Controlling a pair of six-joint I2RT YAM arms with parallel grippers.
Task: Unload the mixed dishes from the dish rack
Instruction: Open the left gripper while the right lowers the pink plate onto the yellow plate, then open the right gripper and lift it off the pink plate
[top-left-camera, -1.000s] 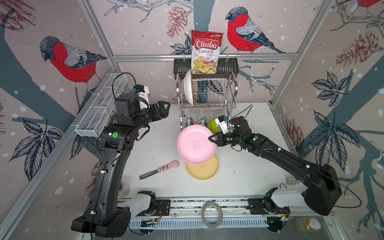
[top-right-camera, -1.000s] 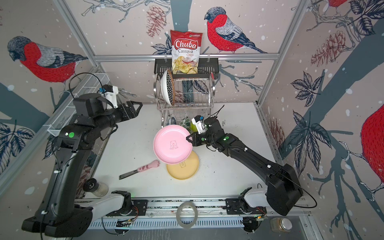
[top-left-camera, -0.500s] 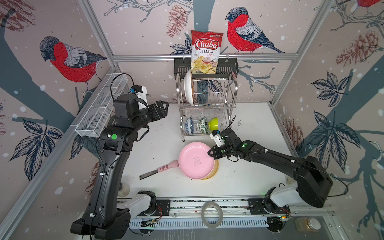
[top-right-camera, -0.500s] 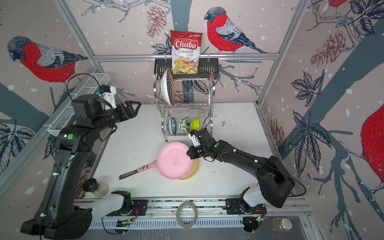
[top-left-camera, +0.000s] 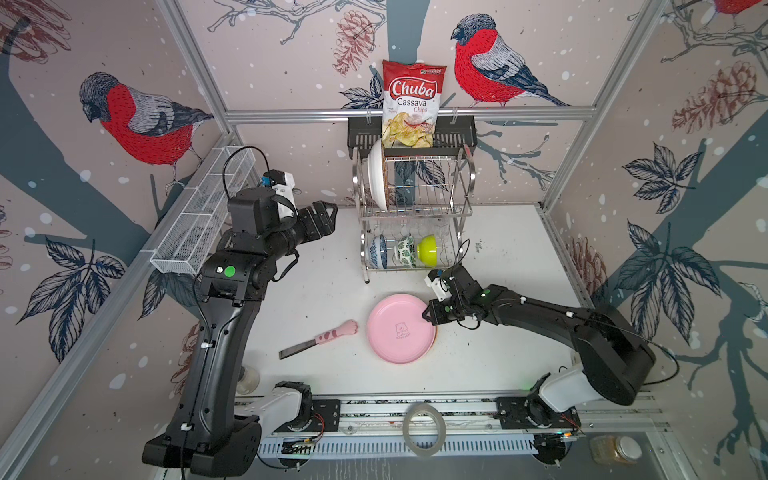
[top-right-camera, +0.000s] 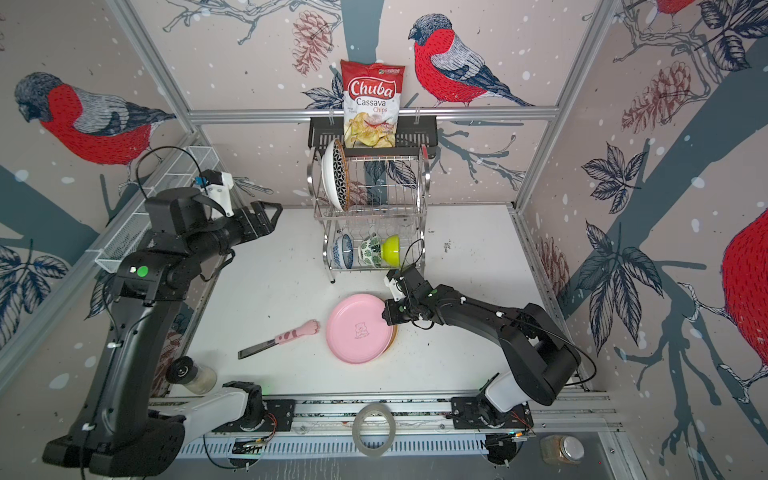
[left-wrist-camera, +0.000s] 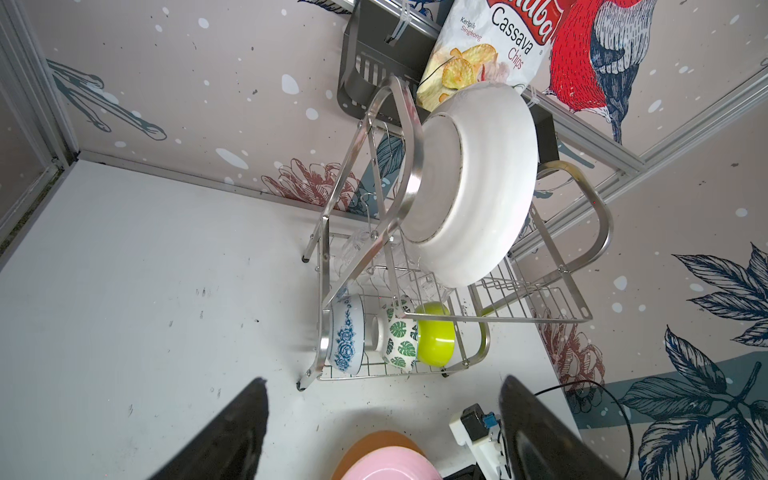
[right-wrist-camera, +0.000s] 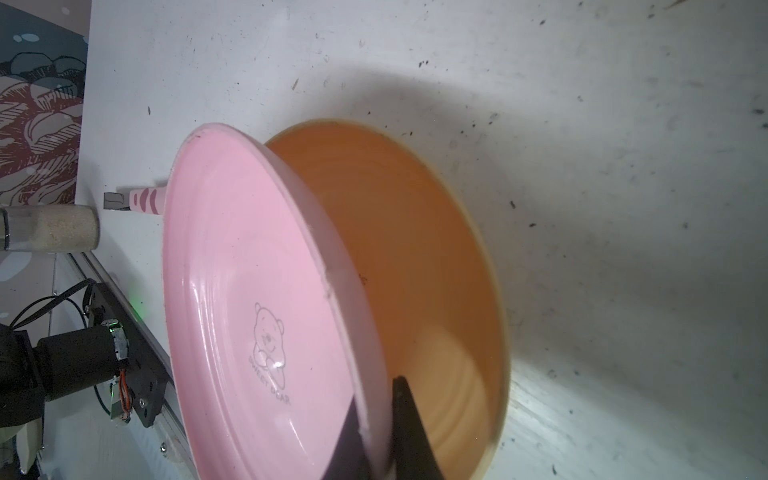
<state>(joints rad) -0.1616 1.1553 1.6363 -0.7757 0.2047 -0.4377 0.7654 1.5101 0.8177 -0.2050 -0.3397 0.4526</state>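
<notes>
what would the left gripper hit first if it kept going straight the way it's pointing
Probably the dish rack, at its near arched side handle, with the white plate standing just behind it on the upper tier. The open left gripper aims at that side, though its height is hard to judge.

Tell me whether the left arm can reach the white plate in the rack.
Probably yes: the left gripper, jaws open, faces the white plate across open table; only the arched handle of the dish rack crosses part of it.
</notes>
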